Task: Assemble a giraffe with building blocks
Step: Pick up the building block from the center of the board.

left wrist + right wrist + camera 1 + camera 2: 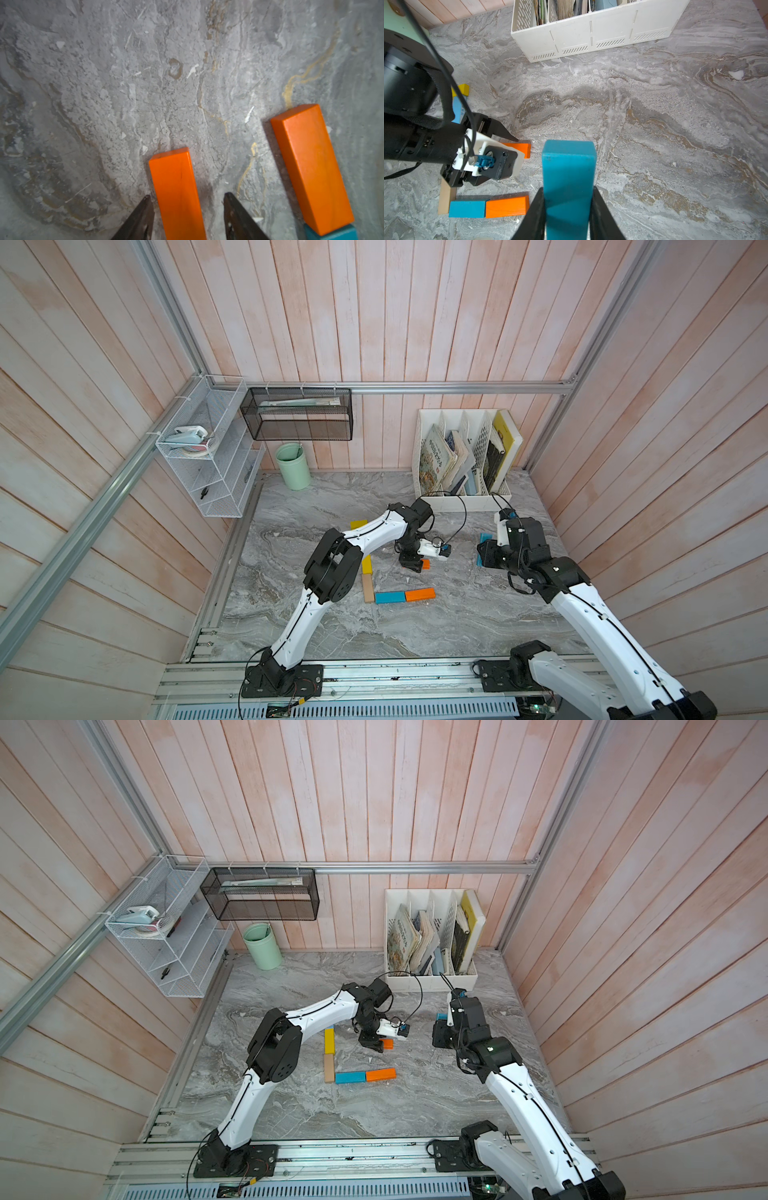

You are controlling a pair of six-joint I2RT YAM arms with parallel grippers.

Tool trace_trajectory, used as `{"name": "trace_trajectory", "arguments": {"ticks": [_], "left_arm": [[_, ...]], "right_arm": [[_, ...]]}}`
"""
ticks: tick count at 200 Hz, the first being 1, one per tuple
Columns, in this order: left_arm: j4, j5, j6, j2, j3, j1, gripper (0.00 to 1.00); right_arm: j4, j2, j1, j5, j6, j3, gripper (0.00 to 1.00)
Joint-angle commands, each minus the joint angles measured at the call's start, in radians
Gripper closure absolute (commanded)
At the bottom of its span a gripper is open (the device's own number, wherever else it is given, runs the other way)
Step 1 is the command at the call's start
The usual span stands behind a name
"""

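My left pincer (188, 197) stands open around the loose orange block (176, 193). One fingertip is just beside one long side, and on the other side a strip of desk (104, 104) shows between finger and wood. That block lies flat on the marble, near the giraffe (368, 588) but apart from it, farther back on the desk than the back row.

The giraffe so far is an L of bars lying flat. A yellow bar (366, 564) and a tan bar (368, 588) lie end to end as the neck. A teal bar (390, 597) and an orange bar (419, 594) lie end to end as the back, and the teal one touches the tan bar's side at its near end. A short yellow block (358, 524) shows beyond the left arm (374, 531), which covers most of what lies between it and the yellow bar. In a top view only a sliver of a blue bar (331, 1027) peeks out at the yellow bar's far end.

My right pincer (568, 189) is clamped on a teal block (569, 166) — a finger pressed to each long side, the free end reaching past the tips. It hangs over bare marble to the right of the giraffe, well apart from it. The block's end does not touch the desk. A white file box (465, 502) of books stands behind, against the wall.
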Motion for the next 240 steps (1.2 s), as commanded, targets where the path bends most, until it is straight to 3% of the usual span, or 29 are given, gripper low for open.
{"name": "trace_trajectory", "arguments": {"ticks": [1, 87, 109, 130, 162, 200, 221, 240], "left_arm": [[0.022, -0.023, -0.027, 0.036, -0.001, 0.002, 0.42], [0.02, -0.035, -0.05, 0.01, -0.052, 0.014, 0.57], [0.008, -0.035, -0.056, -0.003, -0.052, 0.016, 0.72], [-0.022, -0.075, -0.101, -0.004, -0.015, 0.009, 0.98], [-0.03, -0.129, -0.232, -0.056, 0.005, -0.003, 1.0], [-0.131, -0.2, -0.592, -0.132, 0.15, -0.021, 1.0], [-0.154, -0.27, -0.756, -0.223, 0.118, -0.063, 1.0], [-0.159, -0.342, -0.871, -0.337, -0.011, -0.125, 1.0]], "right_arm": [[-0.001, -0.01, -0.005, -0.017, -0.002, -0.006, 1.0], [0.01, -0.011, -0.005, -0.04, 0.009, -0.02, 1.0], [0.004, -0.018, -0.005, -0.034, 0.009, -0.02, 1.0], [0.002, -0.02, -0.005, -0.033, 0.006, -0.019, 1.0], [-0.015, -0.013, -0.005, -0.053, -0.009, 0.0, 1.0], [-0.072, -0.011, 0.038, -0.117, -0.045, 0.048, 1.0], [-0.137, 0.047, 0.155, -0.131, -0.06, 0.077, 1.0], [-0.157, 0.083, 0.321, -0.091, -0.024, 0.065, 1.0]]}}
